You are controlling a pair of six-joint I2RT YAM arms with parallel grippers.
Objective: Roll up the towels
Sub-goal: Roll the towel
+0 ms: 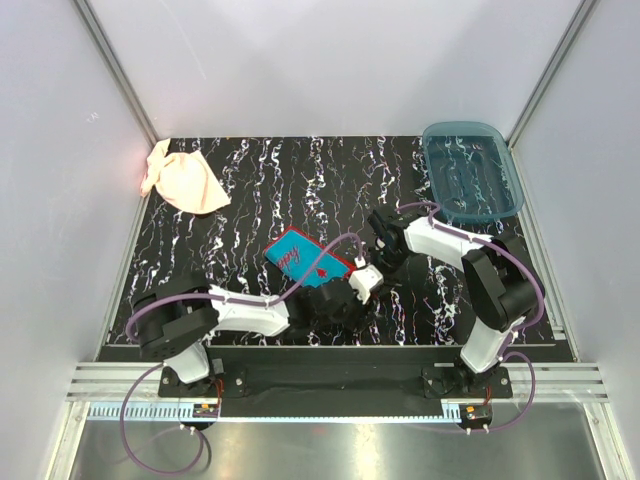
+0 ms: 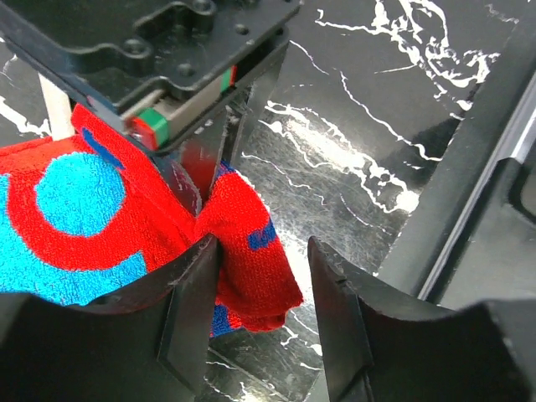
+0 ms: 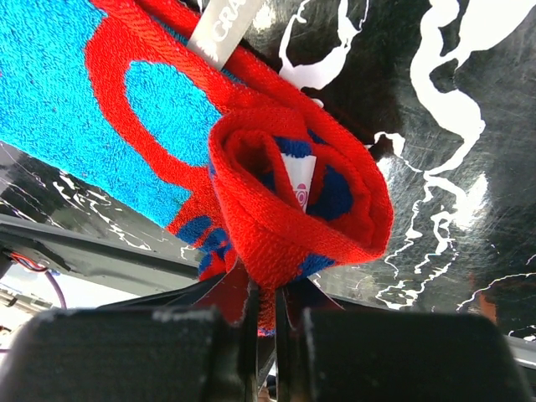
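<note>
**Clerk:** Entry one, right gripper [image 3: 266,322]?

**Keeper:** Pressed together, pinching the rolled end of the bright blue terry towel with red pattern and red edging [image 3: 75,109]. There is one loose turn, with a white label tucked inside.

**Clerk:** Entry two, left gripper [image 2: 261,314]?

**Keeper:** Spread, holding nothing. A red corner of that towel lies in its gap (touching one finger, as far as I can tell).

**Clerk:** Towel's location?

**Keeper:** Near the middle of the black white-veined worktop [image 1: 300,180], just ahead of both grippers. The unrolled part is spread out beyond the roll.

**Clerk:** Hazards?

**Keeper:** In my judgement, the roll is slack and held at one edge only, so letting go would likely let it spring open. Turning could drag the whole cloth rather than wind it. The grippers sit very close and might knock each other.

**Clerk:** Entry three, plain pale peach-pink towel [image 1: 185,182]?

**Keeper:** Crumpled at the far left corner, well apart, not yet rolled.
</note>
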